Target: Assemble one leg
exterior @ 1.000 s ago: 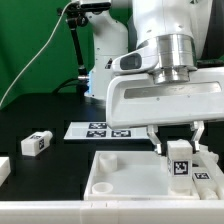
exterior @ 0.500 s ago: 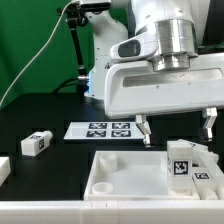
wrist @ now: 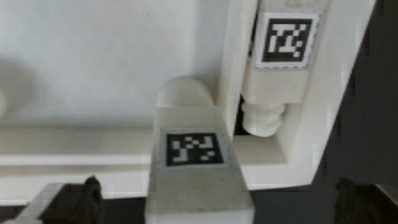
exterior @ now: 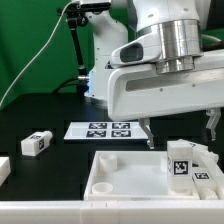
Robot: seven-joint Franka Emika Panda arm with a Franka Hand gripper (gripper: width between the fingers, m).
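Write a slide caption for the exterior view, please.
Open tool hovers above a tagged white leg standing upright on the white panel; another leg lies apart on the black table.

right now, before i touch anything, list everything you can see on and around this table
small white plastic square-section legs with black-and-white tags: three, white; one upright on the panel's corner at the exterior view's right, one lying close beside it, one on the table at the exterior view's left
cut-off white block: one, white, exterior view's left edge; cannot tell if it is a leg
large white square tray-like panel: one, white, table front
marker board: one, white with black tags, behind the panel
table: one, black
backdrop: one, green, behind
stand with cable: one, black, at the back
robot arm: one, white
gripper: one, open, empty, above the upright leg
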